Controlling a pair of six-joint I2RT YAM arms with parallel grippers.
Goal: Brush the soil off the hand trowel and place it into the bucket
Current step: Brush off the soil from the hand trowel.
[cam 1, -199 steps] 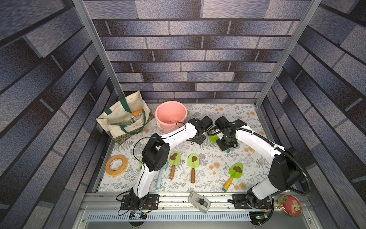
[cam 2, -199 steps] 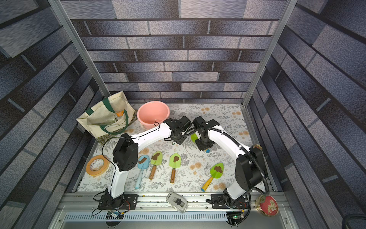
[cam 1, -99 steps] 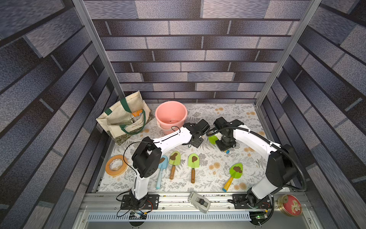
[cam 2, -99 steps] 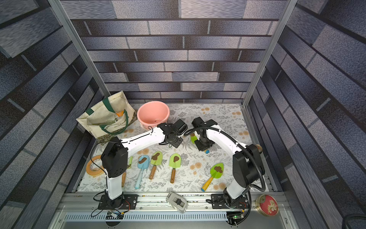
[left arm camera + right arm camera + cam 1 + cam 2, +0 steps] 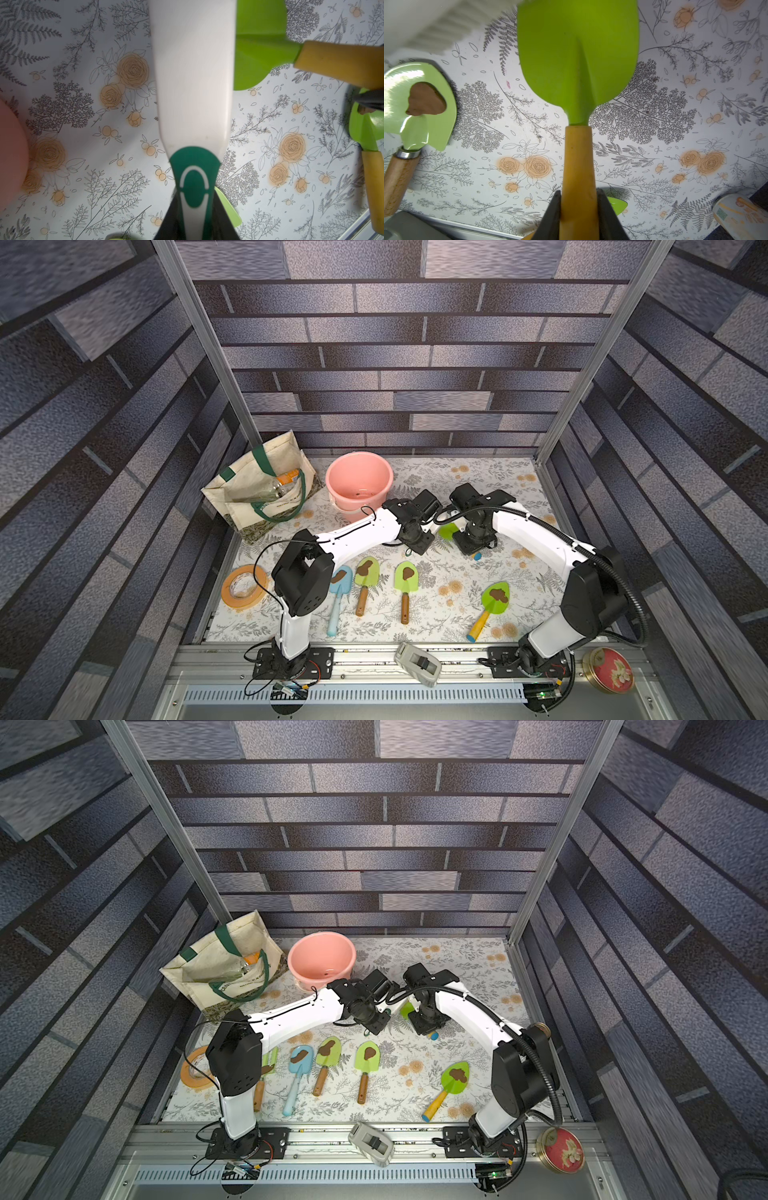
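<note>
Right gripper (image 5: pixel 578 200) has its two dark jaws pressed flat against the smooth yellow-orange handle of the hand trowel (image 5: pixel 577 54), clamped well back from the blade. That blade is a bright green spade shape with rounded shoulders and a crease down its middle, matte in finish. In both top views the hand trowel (image 5: pixel 449 531) is held over the floral mat (image 5: pixel 457 477), right of the bucket (image 5: pixel 334 489) and near it, with the blade towards the left and a blue handle end poking out on the near side.

Left gripper (image 5: pixel 194 207) is closed on the brush (image 5: pixel 193 83), a flat white plastic paddle with a dark green inlay at the gripped end. Its pale bristles show blurred in the right wrist view, close against the green blade; whether they touch I cannot tell.

The bucket is a round salmon-pink plastic pail, upright at the far side of the mat, left of centre. Nearer, more trowels lie in a row on the mat with soil (image 5: pixel 365 568) on their blades, flat dark-brown putty-like blobs: a blue one (image 5: pixel 334 605), glossy pale green ones (image 5: pixel 403 585) with wooden handles, and a green one with a yellow handle (image 5: pixel 478 624).

Left of the bucket slumps a cream canvas tote bag (image 5: pixel 249 489) with green straps, and a roll of orange tape (image 5: pixel 226 593) lies at the near left
</note>
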